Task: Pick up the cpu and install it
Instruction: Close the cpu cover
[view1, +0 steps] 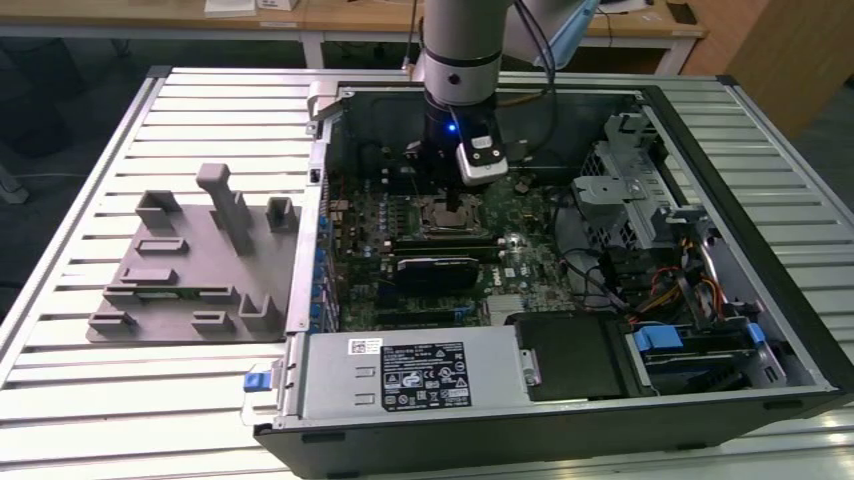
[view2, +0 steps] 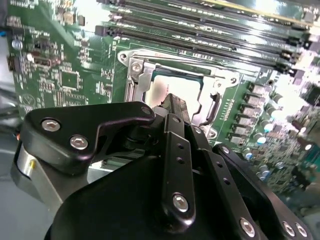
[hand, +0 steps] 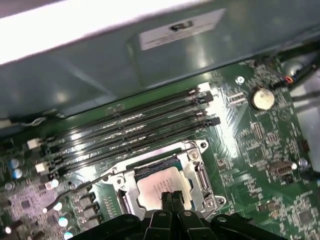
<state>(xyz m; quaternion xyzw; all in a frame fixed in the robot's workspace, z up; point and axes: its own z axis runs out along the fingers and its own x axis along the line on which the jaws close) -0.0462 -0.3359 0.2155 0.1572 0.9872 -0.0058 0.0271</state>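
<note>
Claw (hand: 171, 196) position: inside the open computer case (view1: 787, 330), pointing straight down at the motherboard. In both wrist views its two fingers stand narrow, nearly together, and we see nothing clamped between them.

Cpu (hand: 160, 184): it lies flat in the socket frame (hand: 200, 175), silver top up, directly under the claw tips. The tips are at or just above its top face; we cannot tell whether they touch. Our reading is that the chip is already seated and the claw is narrowed so it fits inside the frame opening without catching the metal edges.

The thin wire lever (hand: 75, 192) stands out sideways from the socket, near the claw. We judge it unlatched, so the chip is not clamped down.

The memory slots (hand: 135, 130) run just beyond the socket, between the claw and the case wall. The grey tray (view1: 187, 270) with upright posts sits on the slatted table (view1: 80, 400), well apart from the claw toward the exterior view's left. We see no chip on it.

Writing:
- A white-and-black label (view1: 424, 375) is on the power supply box, near the case's front edge and well apart from the claw.
- A pale sticker (hand: 182, 30) is on the case wall beyond the memory slots.
- We cannot make out the print on either one.
</note>
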